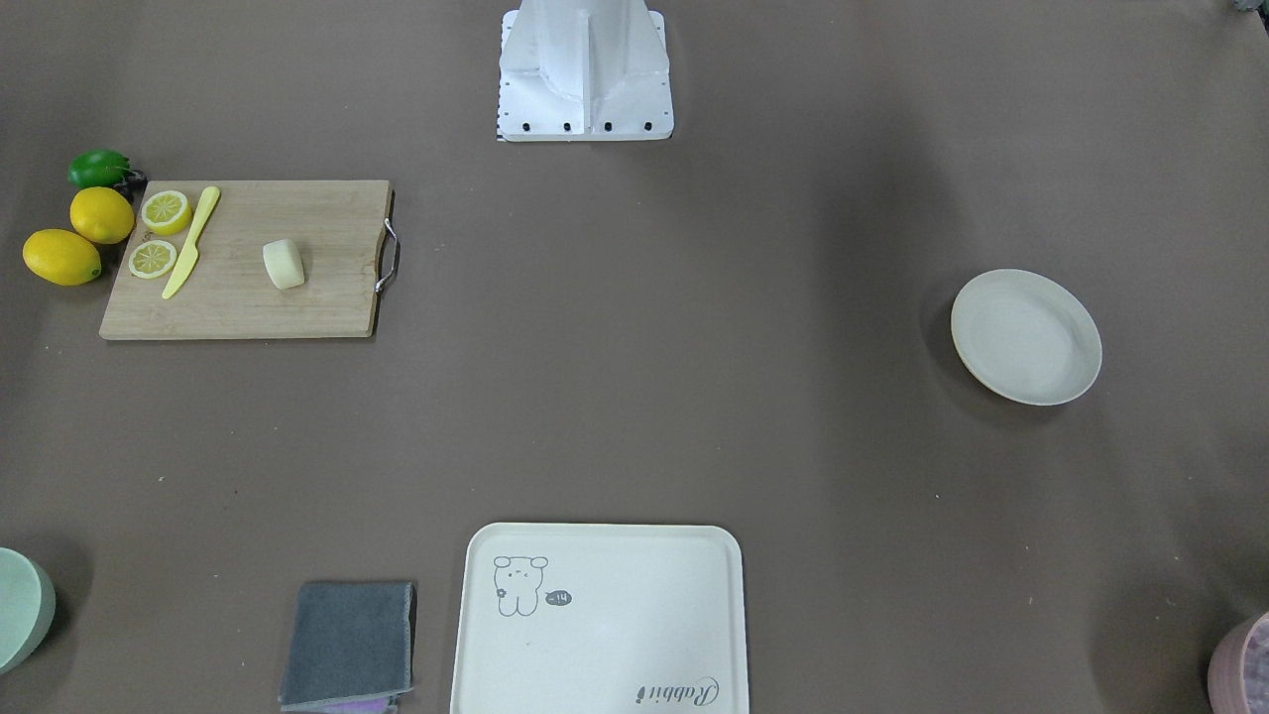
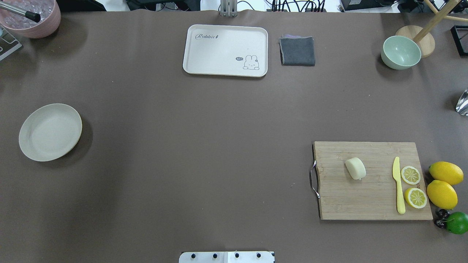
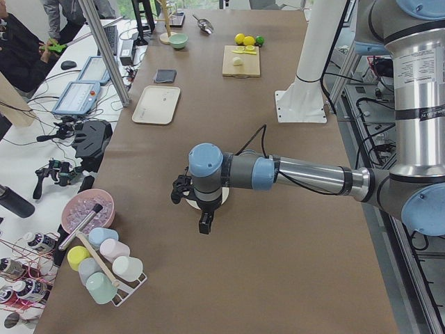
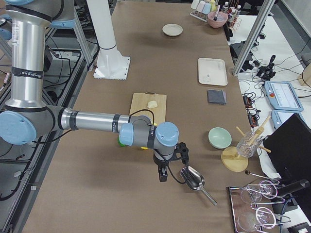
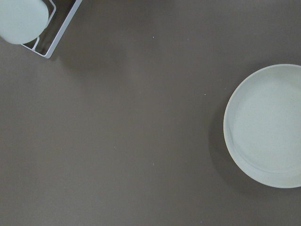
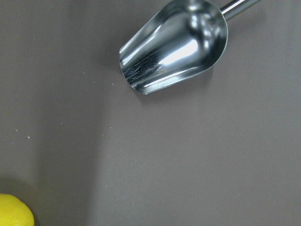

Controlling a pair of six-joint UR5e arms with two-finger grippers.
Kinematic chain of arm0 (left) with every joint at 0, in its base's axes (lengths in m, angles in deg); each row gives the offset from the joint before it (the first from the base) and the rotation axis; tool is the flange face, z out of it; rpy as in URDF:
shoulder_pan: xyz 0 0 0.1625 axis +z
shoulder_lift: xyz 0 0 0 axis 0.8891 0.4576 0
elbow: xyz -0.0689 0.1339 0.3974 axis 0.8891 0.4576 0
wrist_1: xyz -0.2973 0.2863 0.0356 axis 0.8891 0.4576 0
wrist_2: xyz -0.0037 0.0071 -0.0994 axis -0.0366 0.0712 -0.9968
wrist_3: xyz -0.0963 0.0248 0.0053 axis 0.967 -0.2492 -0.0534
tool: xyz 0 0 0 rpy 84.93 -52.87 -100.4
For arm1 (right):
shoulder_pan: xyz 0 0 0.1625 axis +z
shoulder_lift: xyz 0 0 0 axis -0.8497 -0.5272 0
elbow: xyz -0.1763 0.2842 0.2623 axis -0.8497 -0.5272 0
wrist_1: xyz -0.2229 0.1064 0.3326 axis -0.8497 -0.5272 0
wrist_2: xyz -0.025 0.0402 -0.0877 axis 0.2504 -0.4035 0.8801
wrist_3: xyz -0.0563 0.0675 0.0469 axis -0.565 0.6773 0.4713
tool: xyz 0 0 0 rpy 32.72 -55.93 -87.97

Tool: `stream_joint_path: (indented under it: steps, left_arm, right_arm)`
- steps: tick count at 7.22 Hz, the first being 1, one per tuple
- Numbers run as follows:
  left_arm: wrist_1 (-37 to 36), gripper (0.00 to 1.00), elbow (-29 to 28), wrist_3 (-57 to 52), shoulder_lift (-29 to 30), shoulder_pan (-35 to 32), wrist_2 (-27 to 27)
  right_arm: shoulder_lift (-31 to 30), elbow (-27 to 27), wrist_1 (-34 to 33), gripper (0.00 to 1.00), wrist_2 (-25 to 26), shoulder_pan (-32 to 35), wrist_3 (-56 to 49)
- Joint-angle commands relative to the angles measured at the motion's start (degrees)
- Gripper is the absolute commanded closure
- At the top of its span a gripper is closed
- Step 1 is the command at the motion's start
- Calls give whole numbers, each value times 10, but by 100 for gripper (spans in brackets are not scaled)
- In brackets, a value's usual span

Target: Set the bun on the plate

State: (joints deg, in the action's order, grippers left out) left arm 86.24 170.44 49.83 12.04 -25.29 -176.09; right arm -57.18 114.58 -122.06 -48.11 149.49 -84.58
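The bun (image 1: 284, 265) (image 2: 355, 168), a pale cream lump, lies on a wooden cutting board (image 2: 365, 197) on the robot's right side. The plate (image 1: 1026, 337) (image 2: 50, 132) sits bare on the left side, far from the bun. My left gripper (image 3: 182, 191) hovers over the plate's area and shows only in the exterior left view, so I cannot tell its state; the plate (image 5: 265, 127) fills the right of the left wrist view. My right gripper (image 4: 182, 151) hangs beyond the lemons near a metal scoop (image 6: 174, 44); I cannot tell its state either.
On the board lie a yellow knife (image 2: 398, 186) and two lemon slices (image 2: 410, 175). Two lemons (image 2: 444, 182) and a lime (image 2: 457, 223) sit beside it. A cream tray (image 2: 225, 50), grey cloth (image 2: 297, 51), green bowl (image 2: 400, 52) and pink bowl (image 2: 31, 16) line the far edge.
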Motion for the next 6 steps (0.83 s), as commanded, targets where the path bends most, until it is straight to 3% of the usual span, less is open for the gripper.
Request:
stream_joint_path:
  steps: [1, 6]
  left_arm:
    - [3, 2, -3, -2, -3, 0, 0]
    - [4, 2, 0, 3, -3, 2, -1]
  right_arm:
    - [9, -1, 0, 0, -30, 0, 26]
    - [0, -5, 0, 0, -27, -1, 15]
